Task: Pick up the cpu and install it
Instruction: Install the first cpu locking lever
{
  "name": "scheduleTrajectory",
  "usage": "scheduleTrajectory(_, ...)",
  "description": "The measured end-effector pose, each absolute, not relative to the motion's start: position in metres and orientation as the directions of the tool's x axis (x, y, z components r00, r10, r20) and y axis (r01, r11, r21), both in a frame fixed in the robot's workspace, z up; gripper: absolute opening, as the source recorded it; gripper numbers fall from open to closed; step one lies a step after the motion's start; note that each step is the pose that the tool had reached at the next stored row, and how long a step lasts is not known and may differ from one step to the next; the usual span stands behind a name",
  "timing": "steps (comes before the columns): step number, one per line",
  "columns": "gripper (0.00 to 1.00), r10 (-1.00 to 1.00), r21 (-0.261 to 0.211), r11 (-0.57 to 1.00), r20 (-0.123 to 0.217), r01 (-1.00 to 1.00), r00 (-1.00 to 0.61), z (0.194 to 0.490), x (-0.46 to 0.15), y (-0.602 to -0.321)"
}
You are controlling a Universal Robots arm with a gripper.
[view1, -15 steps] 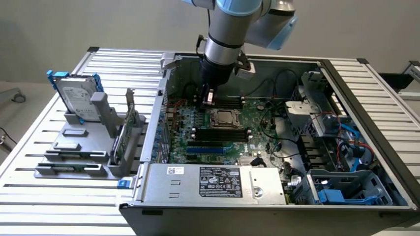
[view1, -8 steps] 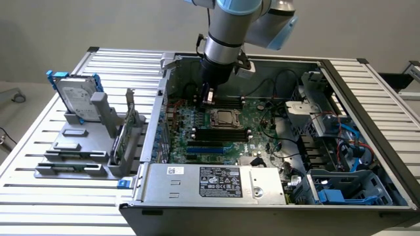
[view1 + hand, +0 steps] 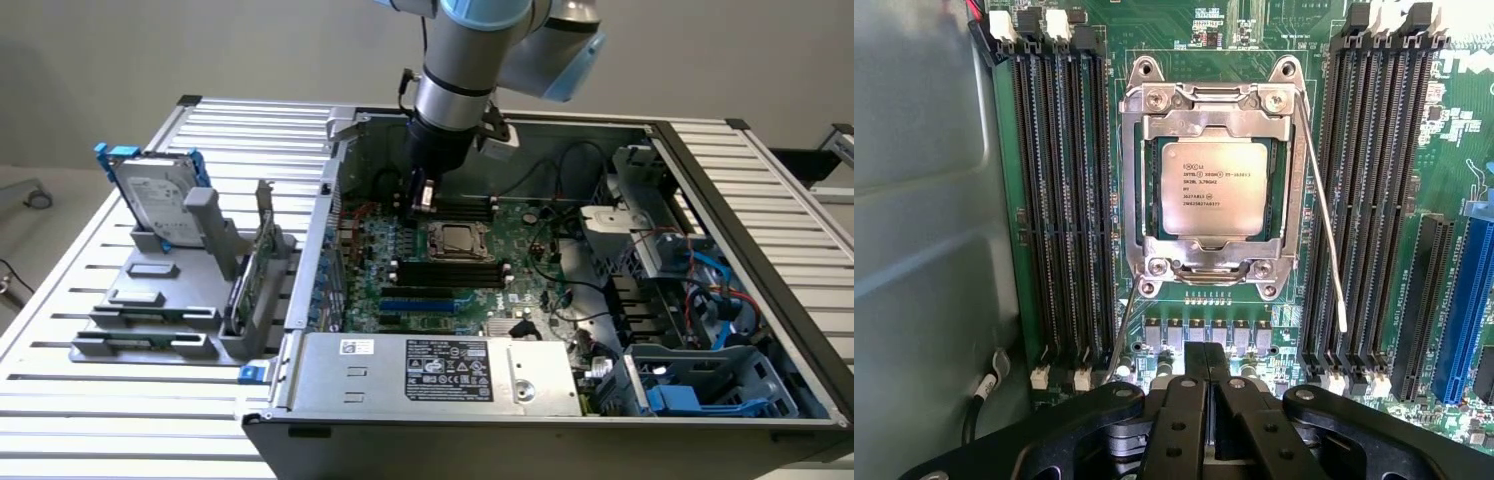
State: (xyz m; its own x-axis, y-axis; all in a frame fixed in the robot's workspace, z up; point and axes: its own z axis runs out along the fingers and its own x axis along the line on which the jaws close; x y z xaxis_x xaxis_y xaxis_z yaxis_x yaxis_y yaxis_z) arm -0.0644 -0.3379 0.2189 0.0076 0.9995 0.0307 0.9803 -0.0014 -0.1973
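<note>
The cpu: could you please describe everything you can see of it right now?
The cpu is a small, flat, square chip with a silvery metal top carrying lines of dark print. It lies flat, face up, in the socket of the green board, between two banks of black memory slots. The socket's metal frame lies around its edges on all sides. The shut pincer is apart from it and holds nothing.

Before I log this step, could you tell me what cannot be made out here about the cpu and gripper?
- Wrist view: the cpu has its edges under the socket frame, so its seating is hidden.
- Wrist view: the gripper is cut off by the picture's edge.
- Exterior view: the cpu's print is too small to read.
</note>
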Motion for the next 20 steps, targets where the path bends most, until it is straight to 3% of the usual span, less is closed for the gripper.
scheduleTrajectory(20, 0.11, 0.999, -0.197, -0.007, 0.033, 0.980, 0.014, 0.242, -0.088, -0.338)
